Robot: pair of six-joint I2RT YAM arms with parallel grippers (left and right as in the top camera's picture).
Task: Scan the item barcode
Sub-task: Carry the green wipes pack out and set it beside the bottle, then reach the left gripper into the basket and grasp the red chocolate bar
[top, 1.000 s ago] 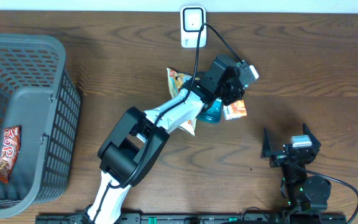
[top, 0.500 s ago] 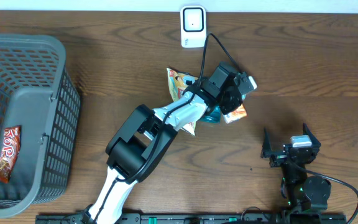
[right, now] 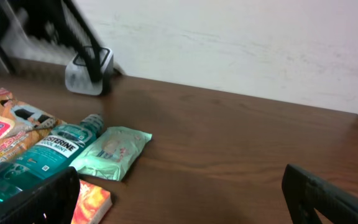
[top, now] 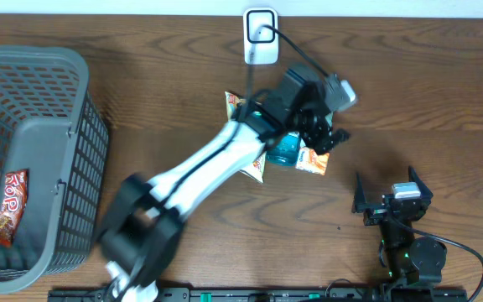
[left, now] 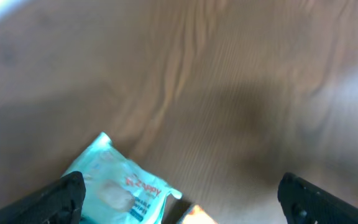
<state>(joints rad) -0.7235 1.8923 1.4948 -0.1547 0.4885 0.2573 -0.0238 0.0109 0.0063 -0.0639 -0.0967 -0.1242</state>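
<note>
A small orange packet point(top: 314, 160) lies on the table just right of a teal mouthwash bottle point(top: 284, 152). My left gripper point(top: 328, 134) hovers over it, open, with nothing between the fingers. In the left wrist view the open left gripper point(left: 184, 198) looks down on a pale green wipes pack point(left: 120, 187) and a corner of the orange packet point(left: 195, 215). The white barcode scanner point(top: 260, 36) stands at the table's far edge. My right gripper point(top: 391, 202) rests open near the front right, and in its own view the right gripper point(right: 185, 199) faces the orange packet point(right: 91, 202) and the scanner point(right: 89, 70).
A grey mesh basket point(top: 65, 143) fills the left side, with a red snack packet point(top: 8, 205) inside. A printed snack bag point(top: 240, 107) lies partly under the left arm. The mouthwash bottle point(right: 48, 149) and wipes pack point(right: 112, 152) lie together mid-table.
The left gripper has opened and let go of the wipes pack, which now lies on the table beside the bottle. The left arm has swung. The right arm has not moved.
</note>
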